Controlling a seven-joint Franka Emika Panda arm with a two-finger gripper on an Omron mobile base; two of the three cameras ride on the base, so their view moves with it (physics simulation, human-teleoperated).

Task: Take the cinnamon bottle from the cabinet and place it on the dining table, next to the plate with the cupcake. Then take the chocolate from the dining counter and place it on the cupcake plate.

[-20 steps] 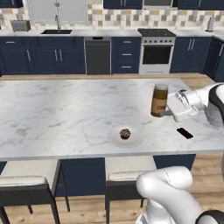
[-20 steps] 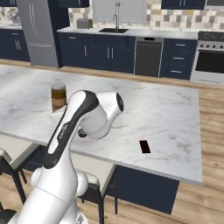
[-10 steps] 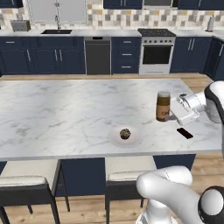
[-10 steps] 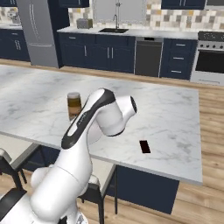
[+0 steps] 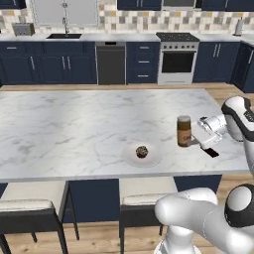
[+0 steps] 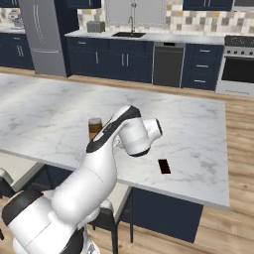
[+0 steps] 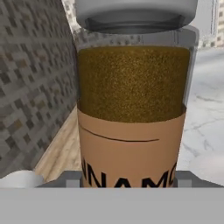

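Chocolate, a tiny dark block (image 5: 211,152), lay right of the brown cinnamon bottle (image 5: 184,131), which had shifted nearer the white plate (image 5: 142,154), jaws clamping it.

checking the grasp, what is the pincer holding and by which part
The pincer holds the cinnamon bottle by its lower body, at the label, upright above the dining table.

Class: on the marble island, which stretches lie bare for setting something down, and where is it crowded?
Bare: the dining table left of the plate. Crowded: the cinnamon bottle, the gripper and the chocolate right of it.
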